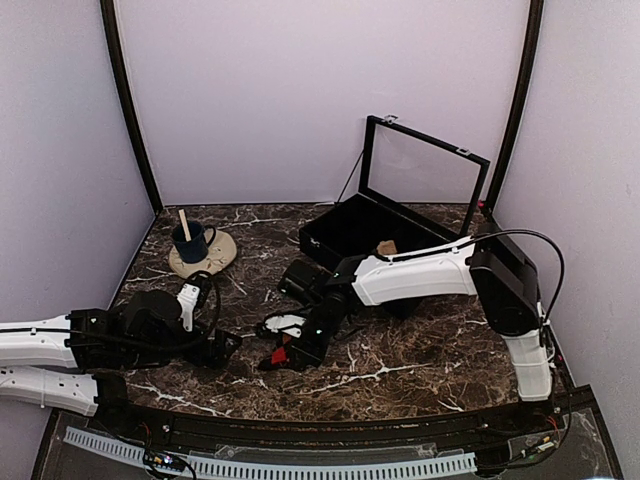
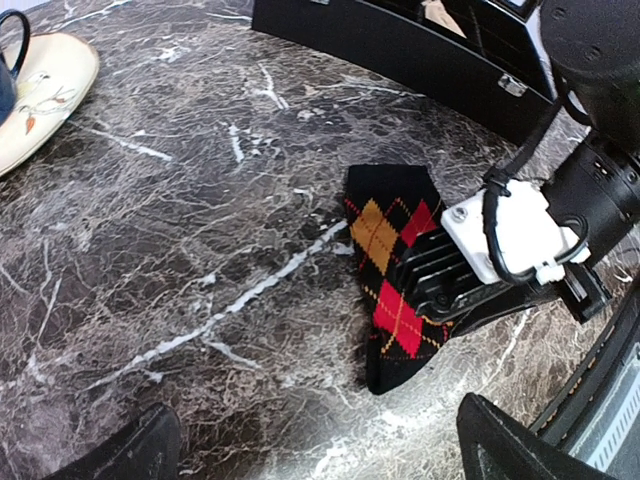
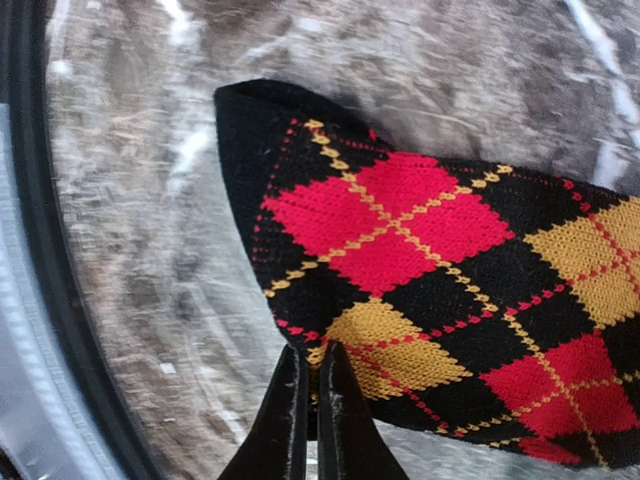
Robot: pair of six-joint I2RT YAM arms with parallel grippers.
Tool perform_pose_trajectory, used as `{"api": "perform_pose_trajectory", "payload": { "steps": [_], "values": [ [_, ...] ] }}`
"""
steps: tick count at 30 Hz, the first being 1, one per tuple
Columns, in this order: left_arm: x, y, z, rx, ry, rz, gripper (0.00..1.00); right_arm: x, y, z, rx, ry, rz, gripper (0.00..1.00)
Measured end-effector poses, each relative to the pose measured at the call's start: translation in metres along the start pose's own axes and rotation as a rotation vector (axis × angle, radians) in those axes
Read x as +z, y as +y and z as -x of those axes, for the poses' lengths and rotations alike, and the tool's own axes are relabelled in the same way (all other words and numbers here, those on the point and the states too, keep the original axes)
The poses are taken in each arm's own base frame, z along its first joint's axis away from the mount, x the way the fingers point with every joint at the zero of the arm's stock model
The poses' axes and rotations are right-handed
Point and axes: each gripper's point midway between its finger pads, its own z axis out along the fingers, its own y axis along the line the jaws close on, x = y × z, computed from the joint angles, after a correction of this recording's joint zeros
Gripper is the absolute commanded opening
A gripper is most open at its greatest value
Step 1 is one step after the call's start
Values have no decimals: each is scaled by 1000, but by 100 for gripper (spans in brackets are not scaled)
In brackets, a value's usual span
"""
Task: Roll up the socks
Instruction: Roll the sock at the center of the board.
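Right wrist view: the right pincer [image 3: 313, 352] is pressed together on the near hem of the argyle sock [image 3: 420, 250]. The sock lies flat on the counter [image 3: 400, 50], spreading ahead and right of the tips. Rolling looks barely begun, with every turn left to make. The knit is soft and fine, black with red and gold diamonds, and the counter is glossy veined marble. Opposite, the left pincer [image 2: 315, 425] gapes wide and holds nothing, the sock just ahead of it.

The argyle sock [image 3: 420, 260] at the right claw's [image 3: 312, 350] tips was matt knitted cloth; the table [image 3: 130, 250] under it looked like glossy, dark, veined marble.
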Motion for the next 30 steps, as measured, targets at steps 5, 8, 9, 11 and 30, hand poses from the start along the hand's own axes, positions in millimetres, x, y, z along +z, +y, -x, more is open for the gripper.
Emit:
{"api": "perform_pose_trajectory", "payload": {
  "steps": [5, 8, 9, 11, 30],
  "values": [
    [6, -7, -5, 43, 28, -28, 99, -5, 14, 3, 75, -27, 140, 0],
    [11, -11, -9, 71, 52, -40, 99, -8, 16, 3, 128, -38, 205, 0],
    [12, -12, -11, 79, 60, -45, 99, -9, 16, 2, 150, -40, 230, 0],
    [16, -15, -13, 97, 74, -54, 99, -11, 16, -1, 191, -43, 271, 0],
    [44, -51, -35, 241, 195, -199, 99, -12, 24, -12, 437, -54, 504, 0]
  ]
}}
